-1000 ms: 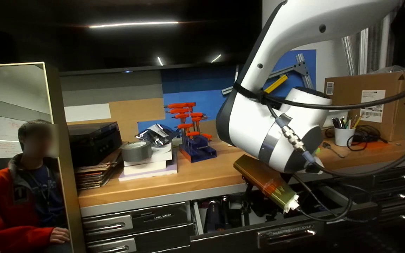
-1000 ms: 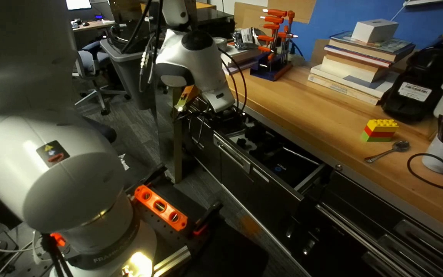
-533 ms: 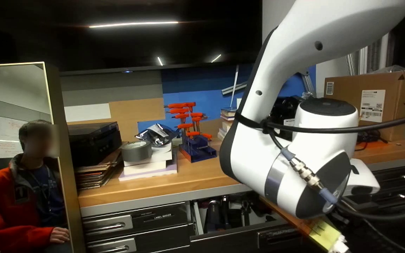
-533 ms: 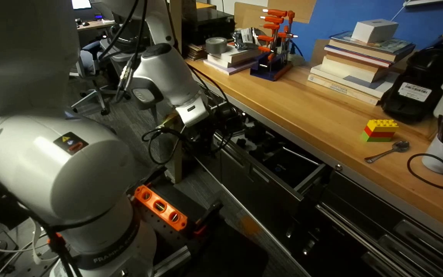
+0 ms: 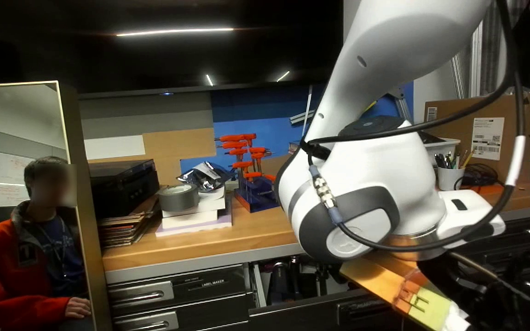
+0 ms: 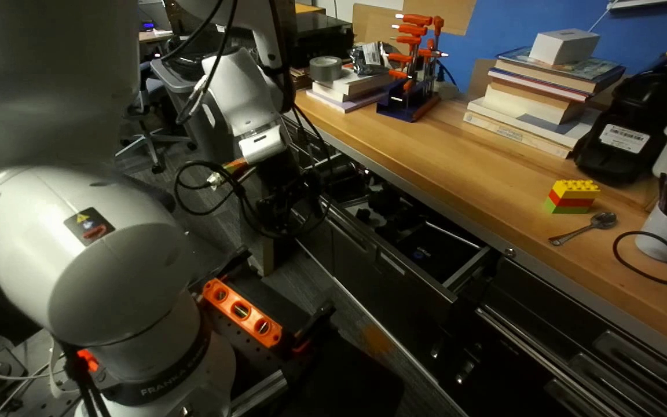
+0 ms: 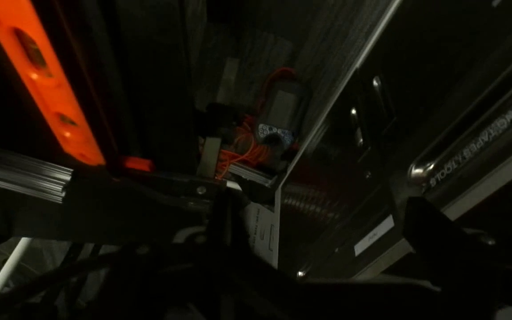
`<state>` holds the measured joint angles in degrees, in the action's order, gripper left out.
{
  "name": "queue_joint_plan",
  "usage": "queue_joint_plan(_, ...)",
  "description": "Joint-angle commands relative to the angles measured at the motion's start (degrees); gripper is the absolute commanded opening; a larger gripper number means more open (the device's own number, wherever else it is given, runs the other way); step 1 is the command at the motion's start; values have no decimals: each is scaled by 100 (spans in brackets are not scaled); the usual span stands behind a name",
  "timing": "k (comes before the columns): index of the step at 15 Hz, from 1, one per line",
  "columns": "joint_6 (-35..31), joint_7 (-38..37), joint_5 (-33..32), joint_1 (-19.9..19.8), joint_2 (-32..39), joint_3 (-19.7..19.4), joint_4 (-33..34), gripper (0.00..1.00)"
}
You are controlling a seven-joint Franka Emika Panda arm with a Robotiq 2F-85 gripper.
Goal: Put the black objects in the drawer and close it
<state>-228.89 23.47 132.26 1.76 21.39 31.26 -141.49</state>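
A spoon (image 6: 589, 226) lies near the counter's (image 6: 455, 153) front edge, beside toy bricks (image 6: 572, 198). Books (image 6: 533, 107) stand stacked toward the rear edge.

Wooden workbench (image 6: 455, 153), book stack (image 6: 533, 107), toy bricks (image 6: 572, 198), spoon (image 6: 582, 227), cup (image 6: 658, 236)

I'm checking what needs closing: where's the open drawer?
In an exterior view, the open drawer sits near bottom centre, below the wooden worktop and just right of the shut drawer labelled LABEL MAKER.

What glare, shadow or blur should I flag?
In an exterior view, light streaks on the black screen and a blurred face; in an exterior view, the drawer mostly dark inside; in the wrist view, poor light, the hand near-black, the orange level bright.
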Motion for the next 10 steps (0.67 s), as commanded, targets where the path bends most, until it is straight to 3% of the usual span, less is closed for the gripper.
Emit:
queue_joint_plan(1, -196, 1520, 448, -950, 473, 573, 675, 100)
queue_joint_plan(5, -402, 2990, 859, -1633, 934, 792, 1245, 100)
queue_joint_plan(6, -393, 3429, 1144, -1404, 953, 431, 1401, 100)
queue_joint_plan(9, -680, 4183, 1573, -1404, 1322, 133, 1774, 100)
queue_joint_plan(10, -905, 3974, 1232, -1915, 1651, 622, 1839, 100)
